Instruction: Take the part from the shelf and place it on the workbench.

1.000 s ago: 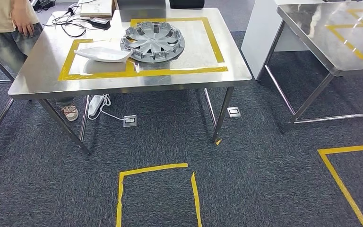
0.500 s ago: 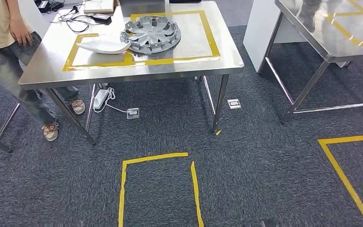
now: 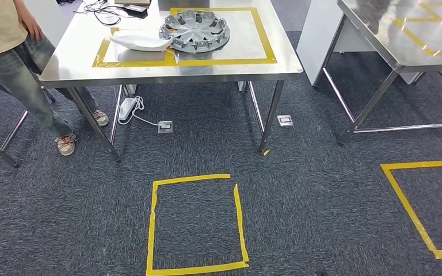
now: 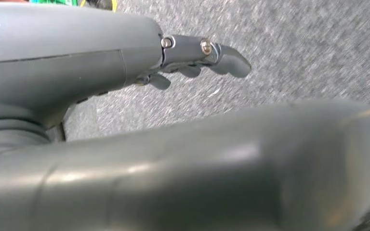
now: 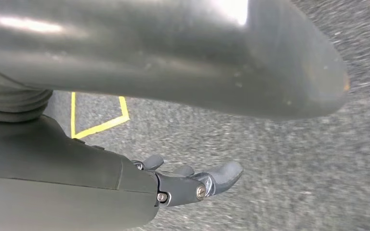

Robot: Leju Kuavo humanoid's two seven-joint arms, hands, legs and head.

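A silver hubcap (image 3: pixel 194 31) lies inside a yellow tape frame on the steel table (image 3: pixel 167 69) at the far end of the head view. A white curved part (image 3: pixel 141 41) rests just to its left, in a smaller tape frame. My left hand (image 4: pixel 101 67) hangs over grey carpet with its fingers (image 4: pixel 224 57) stretched out and nothing in it. My right hand (image 5: pixel 101 183) hangs the same way, fingers (image 5: pixel 221 175) apart and holding nothing. Both hands are well away from the table.
A person (image 3: pixel 11 57) stands at the table's left corner. A second steel table (image 3: pixel 380 34) with yellow tape stands at the right, a white panel (image 3: pixel 322 40) beside it. A yellow tape square (image 3: pixel 195 224) marks the carpet ahead, another (image 3: pixel 420 207) at the right. A power strip (image 3: pixel 128 108) lies under the table.
The whole picture has shifted: the table now sits higher and farther off, and more carpet and the full tape square show. The camera moved; the parts on the table stayed put.
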